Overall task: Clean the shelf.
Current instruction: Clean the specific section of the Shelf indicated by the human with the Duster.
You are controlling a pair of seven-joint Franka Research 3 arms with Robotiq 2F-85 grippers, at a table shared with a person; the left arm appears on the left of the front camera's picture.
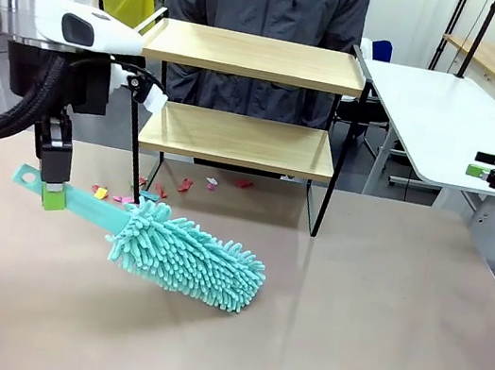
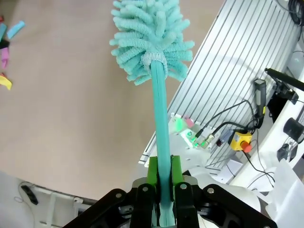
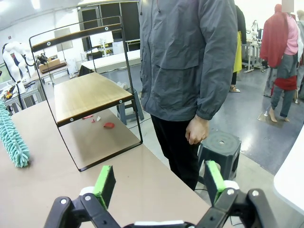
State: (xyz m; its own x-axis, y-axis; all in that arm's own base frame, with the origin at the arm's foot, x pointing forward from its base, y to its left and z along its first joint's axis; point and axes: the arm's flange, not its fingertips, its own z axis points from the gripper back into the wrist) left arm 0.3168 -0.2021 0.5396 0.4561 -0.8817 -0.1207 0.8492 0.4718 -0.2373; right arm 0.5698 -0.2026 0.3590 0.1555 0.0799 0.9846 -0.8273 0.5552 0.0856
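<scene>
The shelf (image 1: 251, 56) stands at the table's far middle, two wooden boards in a black frame; it also shows in the right wrist view as the shelf (image 3: 85, 92). My left gripper (image 1: 52, 192) is shut on the handle of a teal fluffy duster (image 1: 187, 256), in front of the shelf's left leg. The duster head lies low over the table, pointing right. In the left wrist view the green pads (image 2: 153, 173) clamp the duster (image 2: 149, 40) by its handle. My right gripper (image 1: 480, 171) hangs open at the far right edge, and its jaws (image 3: 159, 183) are wide apart with nothing between them.
Small coloured paper scraps (image 1: 181, 183) lie on the table under and left of the shelf, also seen as scraps (image 2: 5, 80) and scraps (image 3: 109, 125). A person (image 3: 190, 71) stands behind the shelf. A white side table (image 1: 451, 116) is at the back right, with a stool (image 3: 218, 147) near it.
</scene>
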